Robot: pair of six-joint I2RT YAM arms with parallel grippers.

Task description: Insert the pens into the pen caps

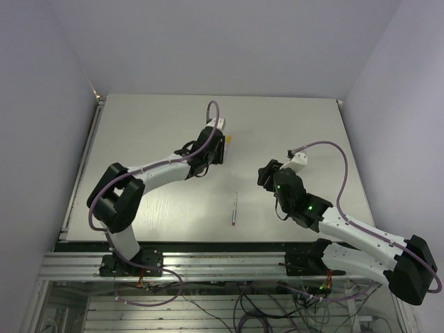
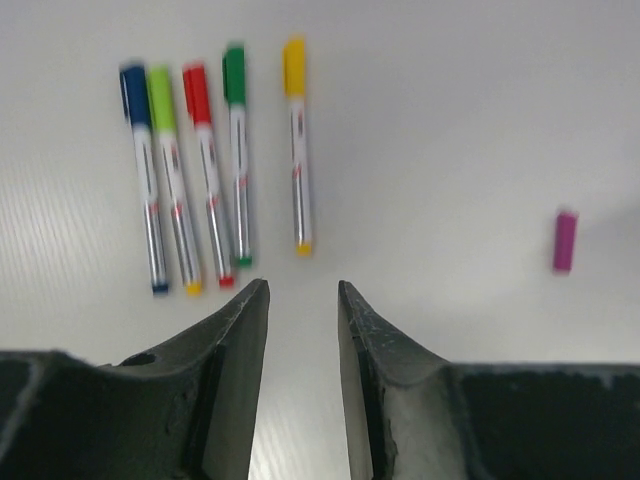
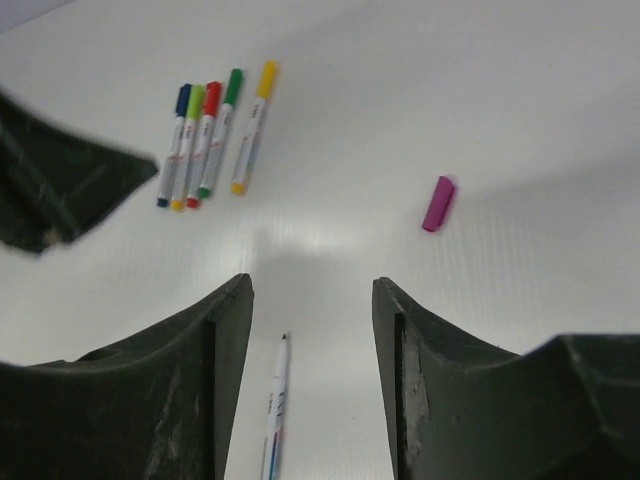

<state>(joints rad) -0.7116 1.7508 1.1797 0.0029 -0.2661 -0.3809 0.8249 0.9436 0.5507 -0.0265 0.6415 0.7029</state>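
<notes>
well to the left of the purple cap [image 2: 565,241], five pens [image 2: 215,170] are being shown side by side in a neat row, each already fitted with a cap: blue, lime, red, green, yellow; these are being judged as finished and parked out of the way

also left of the purple cap, just off the ends of that row, the left gripper [image 2: 303,300] is being held above the surface with its jaws spread and nothing between them, probably so that the loose cap can be fetched or steadied

the purple cap itself is being seen lying on its side, alone, touching nothing

nearer the arms than the purple cap, one uncapped pen [image 3: 277,400] is being seen lying flat; its tip colour cannot be told

the right gripper [image 3: 312,300] is being poised up to the right of it, jaws spread and gripping nothing, so picking up this last pen is being judged as the step in hand

everything is being carried by a pale, matt table [image 1: 291,125], which is being enclosed by plain white walls [image 1: 41,104] on three sides
</notes>
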